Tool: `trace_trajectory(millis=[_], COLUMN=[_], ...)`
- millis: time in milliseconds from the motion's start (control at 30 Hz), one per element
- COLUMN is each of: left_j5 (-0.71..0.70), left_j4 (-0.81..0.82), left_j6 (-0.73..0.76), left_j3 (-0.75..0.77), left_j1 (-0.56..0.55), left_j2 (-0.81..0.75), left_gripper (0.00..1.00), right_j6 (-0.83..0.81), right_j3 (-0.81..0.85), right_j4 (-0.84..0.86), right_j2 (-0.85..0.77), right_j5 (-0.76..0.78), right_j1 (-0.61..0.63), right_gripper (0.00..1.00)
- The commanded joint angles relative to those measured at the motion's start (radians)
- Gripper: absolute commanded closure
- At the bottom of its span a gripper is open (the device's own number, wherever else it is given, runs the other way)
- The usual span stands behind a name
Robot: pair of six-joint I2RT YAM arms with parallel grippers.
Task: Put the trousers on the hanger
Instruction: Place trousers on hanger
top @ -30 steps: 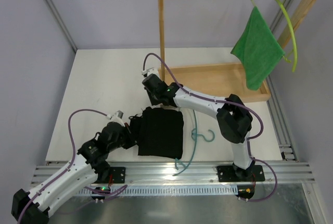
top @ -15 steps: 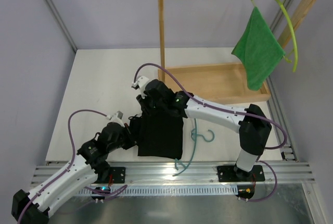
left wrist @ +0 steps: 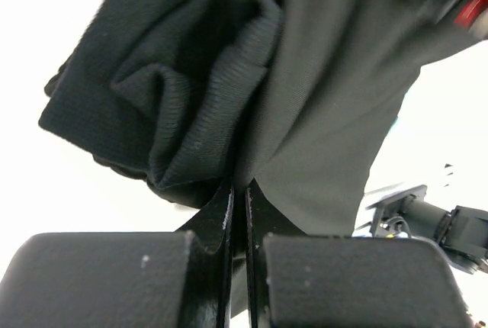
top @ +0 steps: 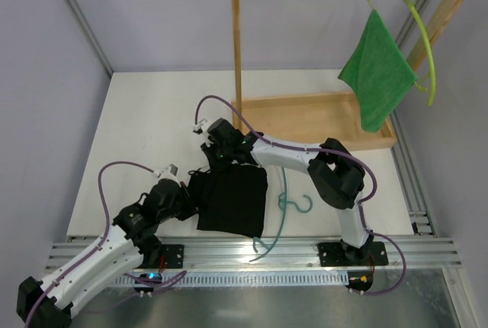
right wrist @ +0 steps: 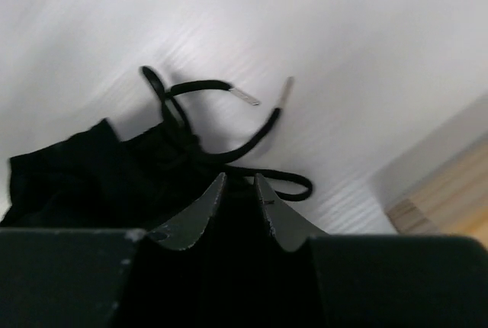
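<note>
Top external view is showing the trousers (top: 232, 200) lying as a folded black slab near the front edge of the bench (top: 152, 114), with the hanger (top: 299, 203) lying beside them and running partly under their right edge; its thin teal plastic hook is poking out to the right, so the garment is seemingly not yet draped over its bar; the left end effector (top: 185, 197) is clamping the left edge, and the left wrist view is showing its jaws closed tight on a bunched, finely ribbed fold, probably to anchor or lift that side; the right end effector (top: 216, 154) is sitting at the far edge by the waistband, where a round black drawstring (right wrist: 202, 85) with pale metal tips is curling on the white surface; its jaws are standing narrowly apart over dark cloth, and I cannot tell whether they are gripping it.
</note>
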Motion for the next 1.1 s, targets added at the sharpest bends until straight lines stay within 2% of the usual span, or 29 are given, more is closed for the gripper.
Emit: trace_trajectory(millis=[0, 133, 267, 367, 400, 467, 500, 600, 700, 867, 933, 1033, 1067], left_j5=[-0.053, -0.075, -0.087, -0.111, -0.113, -0.133, -0.133, -0.136, -0.13, -0.047, 0.006, 0.096, 0.108], left_j4=[-0.118, -0.129, -0.12, -0.114, -0.105, -0.085, -0.075, -0.066, -0.013, 0.113, 0.173, 0.211, 0.248], left_j6=[-0.019, -0.036, -0.059, -0.059, -0.042, -0.034, -0.014, 0.03, 0.058, 0.134, 0.154, 0.167, 0.164], left_j3=[0.027, 0.024, 0.028, 0.053, 0.069, 0.083, 0.099, 0.135, 0.154, 0.2, 0.212, 0.235, 0.235], left_j1=[-0.003, -0.002, -0.002, -0.002, -0.003, -0.003, -0.003, -0.002, 0.0, 0.043, 0.065, 0.085, 0.086], left_j2=[-0.009, -0.02, -0.02, -0.026, -0.026, -0.017, -0.009, 0.043, 0.125, 0.317, 0.41, 0.483, 0.488], left_gripper=[1.0, 1.0, 0.99, 0.82, 0.7, 0.57, 0.47, 0.38, 0.32, 0.32, 0.34, 0.42, 0.49], right_j6=[0.021, 0.017, 0.046, 0.111, 0.142, 0.274, 0.309, 0.458, 0.57, 0.725, 0.771, 0.842, 0.859], right_j3=[0.052, 0.066, 0.03, 0.007, -0.001, -0.055, -0.081, -0.231, -0.398, -0.697, -0.813, -0.921, -0.95], right_j4=[0.057, 0.029, 0.017, -0.058, -0.087, -0.158, -0.176, -0.207, -0.19, -0.109, -0.082, -0.081, -0.069], right_j2=[-0.027, -0.05, -0.138, -0.236, -0.266, -0.335, -0.407, -0.577, -0.694, -0.941, -1.013, -1.123, -1.176], right_j5=[0.107, 0.122, 0.128, 0.151, 0.174, 0.232, 0.278, 0.292, 0.285, 0.237, 0.264, 0.271, 0.253], right_j1=[-0.042, -0.048, -0.047, -0.047, -0.047, -0.047, -0.047, -0.048, -0.048, -0.052, -0.05, -0.052, -0.052], right_gripper=[0.77, 0.76, 0.72, 0.66, 0.62, 0.58, 0.52, 0.44, 0.39, 0.37, 0.38, 0.45, 0.46])
